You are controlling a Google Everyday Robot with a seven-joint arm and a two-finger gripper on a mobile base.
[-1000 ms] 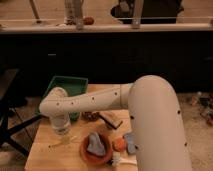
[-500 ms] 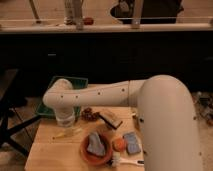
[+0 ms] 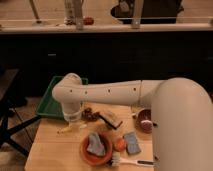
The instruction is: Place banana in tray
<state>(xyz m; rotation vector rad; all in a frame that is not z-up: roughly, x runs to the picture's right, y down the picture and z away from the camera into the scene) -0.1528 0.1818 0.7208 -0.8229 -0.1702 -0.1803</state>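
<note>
Looked like robot test corner inside office building, not home kitchen. Small wooden table [image 3: 50, 150] stood alone on bare floor, loaded with mixed props: green tray [image 3: 54, 100], orange bowl [image 3: 95, 150], brush [image 3: 125, 161], banana [image 3: 71, 129], small orange fruit [image 3: 120, 144]. Dark low wall [image 3: 115, 60] ran behind table, pale ledge [image 3: 105, 27] on top with metal railing posts [image 3: 77, 12]. Gripper [image 3: 73, 116] hung at arm's end over table's left part in front of tray
</note>
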